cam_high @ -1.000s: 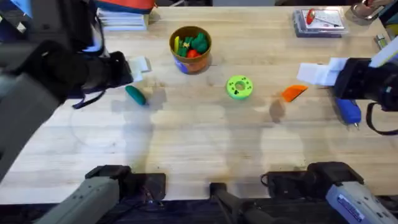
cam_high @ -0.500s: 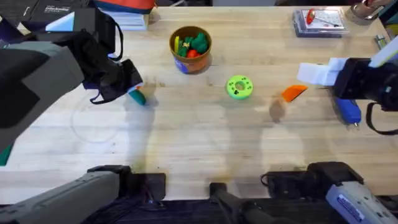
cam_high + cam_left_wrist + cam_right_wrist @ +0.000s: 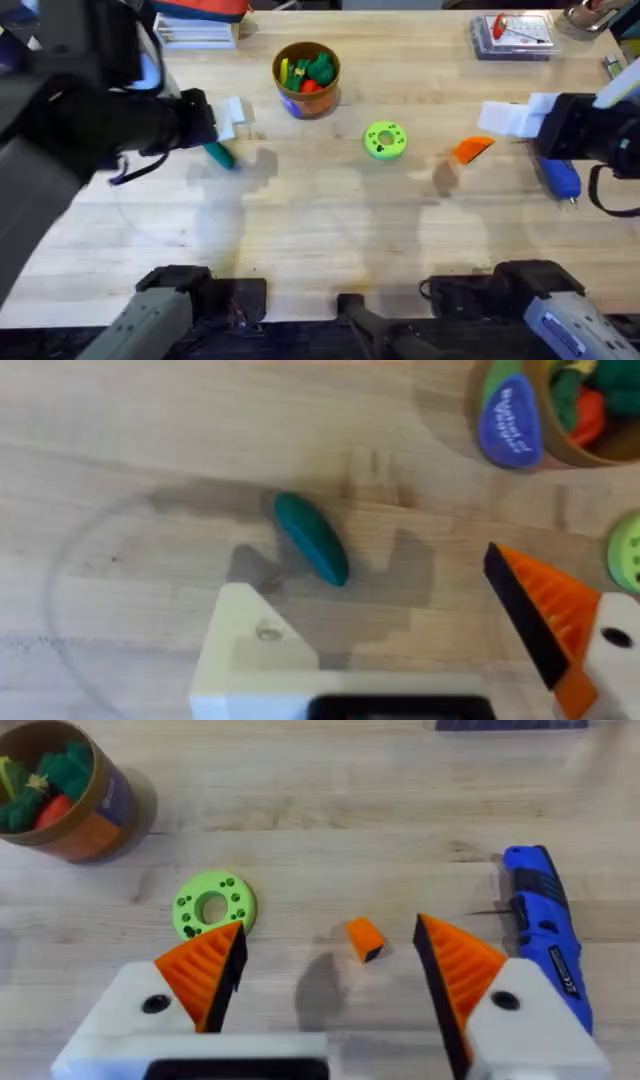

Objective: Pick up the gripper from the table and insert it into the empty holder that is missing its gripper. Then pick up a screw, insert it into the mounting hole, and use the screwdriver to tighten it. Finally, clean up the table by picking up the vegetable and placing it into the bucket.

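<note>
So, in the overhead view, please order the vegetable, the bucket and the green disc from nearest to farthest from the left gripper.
1. The vegetable: on the table just beside the left gripper.
2. The bucket: farther back, toward the middle.
3. The green disc: near the table's centre, toward the right arm.

I could not read any words. The bucket (image 3: 560, 410) had a blue label (image 3: 508, 420) with white letters, too blurry. The screwdriver (image 3: 545, 935) had tiny white print, also too small.
</note>
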